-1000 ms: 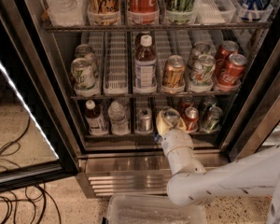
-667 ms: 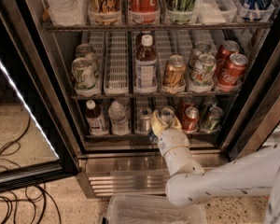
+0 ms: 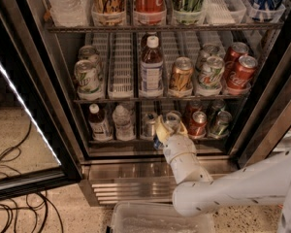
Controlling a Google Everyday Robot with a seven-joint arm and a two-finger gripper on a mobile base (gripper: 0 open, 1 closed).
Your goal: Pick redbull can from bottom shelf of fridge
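The fridge [image 3: 262,106] stands open with its glass door [image 3: 19,130] swung to the left. On the bottom shelf [image 3: 136,141] my gripper [image 3: 168,128] reaches in from below at the middle. Its cream fingers [image 3: 160,126] are closed around the redbull can [image 3: 173,119]. The can's silver top shows between the fingers and a blue patch of it shows below them. The can is tilted a little and sits at the front edge of the shelf.
On the bottom shelf are two small bottles [image 3: 99,123] at the left, a silver can [image 3: 148,125], a red can [image 3: 198,123] and a green can [image 3: 219,123]. The rack above holds a tall brown bottle [image 3: 151,67], a gold can [image 3: 180,74] and red Coke cans [image 3: 240,72]. A clear bin [image 3: 160,220] lies on the floor. Cables [image 3: 14,198] lie at the left.
My gripper has moved slightly left and back toward the shelf's front edge, with the can between its fingers.
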